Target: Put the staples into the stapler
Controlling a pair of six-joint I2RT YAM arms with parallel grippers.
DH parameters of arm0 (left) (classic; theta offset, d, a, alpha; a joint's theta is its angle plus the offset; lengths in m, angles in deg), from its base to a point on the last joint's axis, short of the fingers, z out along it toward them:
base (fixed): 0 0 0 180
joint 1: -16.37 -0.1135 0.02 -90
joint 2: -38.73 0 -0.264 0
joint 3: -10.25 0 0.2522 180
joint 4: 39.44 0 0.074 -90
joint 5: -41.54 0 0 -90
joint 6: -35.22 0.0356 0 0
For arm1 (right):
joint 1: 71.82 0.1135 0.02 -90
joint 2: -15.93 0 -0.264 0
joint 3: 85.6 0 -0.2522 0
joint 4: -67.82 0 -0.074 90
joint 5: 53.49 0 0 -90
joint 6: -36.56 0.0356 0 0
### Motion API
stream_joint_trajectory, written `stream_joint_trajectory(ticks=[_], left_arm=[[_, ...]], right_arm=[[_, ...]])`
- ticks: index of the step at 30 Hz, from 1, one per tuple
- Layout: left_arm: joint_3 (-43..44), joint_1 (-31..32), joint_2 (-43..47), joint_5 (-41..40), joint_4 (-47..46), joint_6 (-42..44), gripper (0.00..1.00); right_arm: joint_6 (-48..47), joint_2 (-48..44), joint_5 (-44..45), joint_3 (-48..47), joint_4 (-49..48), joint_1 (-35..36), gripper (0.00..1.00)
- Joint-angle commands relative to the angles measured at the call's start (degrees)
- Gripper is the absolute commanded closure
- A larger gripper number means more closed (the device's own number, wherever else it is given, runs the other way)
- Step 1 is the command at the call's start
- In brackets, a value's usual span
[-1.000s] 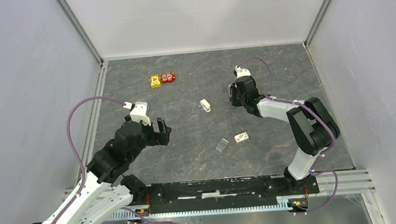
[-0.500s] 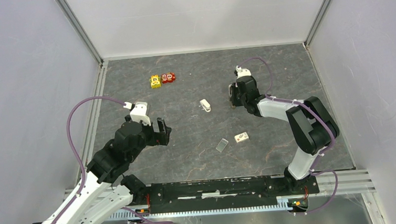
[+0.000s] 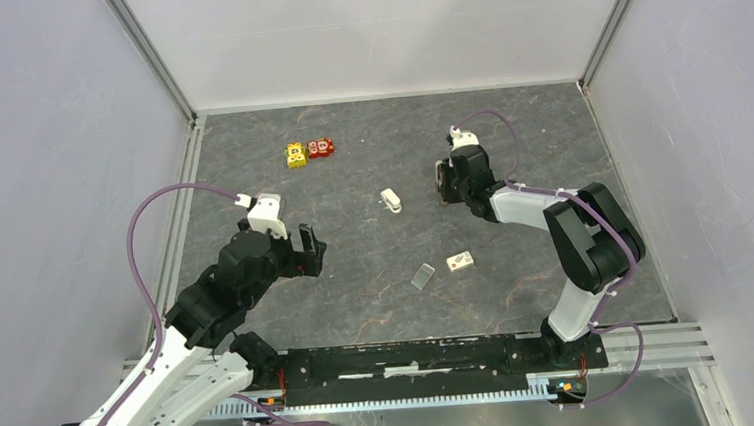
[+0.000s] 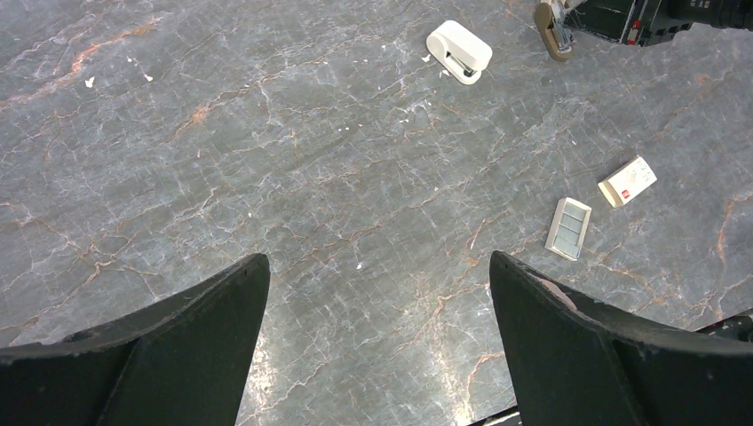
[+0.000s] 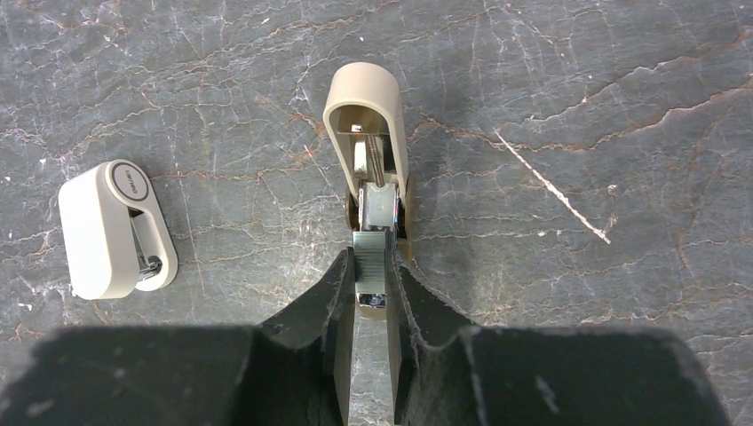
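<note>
Right wrist view shows the right gripper (image 5: 371,266) with its jaws pinched on a strip of staples at a tan stapler (image 5: 364,84). The tan stapler's rounded cover is swung open and points toward the top of the frame, baring a grey metal channel inside. It stretches out over the dark marbled counter (image 5: 222,71) and casts a shadow to its right; I cannot tell whether it rests on the surface or sits just above it.

At the left of the same frame a cream-white stapler (image 5: 93,231) lies flat on the counter, closed. It is near the jaws but apart from them, and nothing touches it. In the top external view it sits a little above the middle of the frame, with the right gripper to its right.

Left wrist view shows the left gripper (image 4: 377,262) with its jaws spread wide over bare counter and nothing between them. In that frame the cream-white stapler is at the upper middle and the tan one is at the top right. A small white box with a red mark (image 4: 627,181) and a flat grey rectangular case (image 4: 568,228) lie close together at the right of the frame, not touching. In the top external view a yellow block (image 3: 296,154) and a red block (image 3: 321,148) sit side by side in the upper left of the counter, well apart from both arms.
</note>
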Motion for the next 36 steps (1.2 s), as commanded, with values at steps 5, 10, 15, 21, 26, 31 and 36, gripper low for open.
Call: stream_joint_trajectory(ticks=[5,10,15,21,26,31,36], left_arm=[[0.0,0.2,-0.1,-1.3,-0.8,3.1,0.0],[0.0,0.2,-0.3,-1.1,-1.0,3.2,0.0],[0.0,0.3,-0.6,-0.8,-1.0,3.2,0.0],[-0.1,0.2,-0.2,-1.0,-1.0,3.2,0.0],[-0.1,0.2,0.1,-1.2,-0.8,3.1,0.0],[0.0,0.2,0.1,-1.3,-0.9,3.1,0.0],[-0.1,0.2,0.4,-1.4,-0.8,3.1,0.0]], right_arm=[[0.4,0.9,-0.3,-0.1,-2.1,-0.3,0.78],[0.5,0.9,-0.7,-0.3,-2.3,-0.4,0.78],[0.2,1.2,-0.7,-0.7,-1.7,-0.5,0.78],[0.3,1.5,-0.9,-0.6,-1.8,-0.6,0.78],[-0.2,1.7,-0.8,-1.1,-1.4,-0.7,0.78],[-0.1,2.1,-1.1,-1.0,-1.3,-0.8,0.78],[-0.3,2.4,-1.1,-0.9,-1.3,-0.8,0.78]])
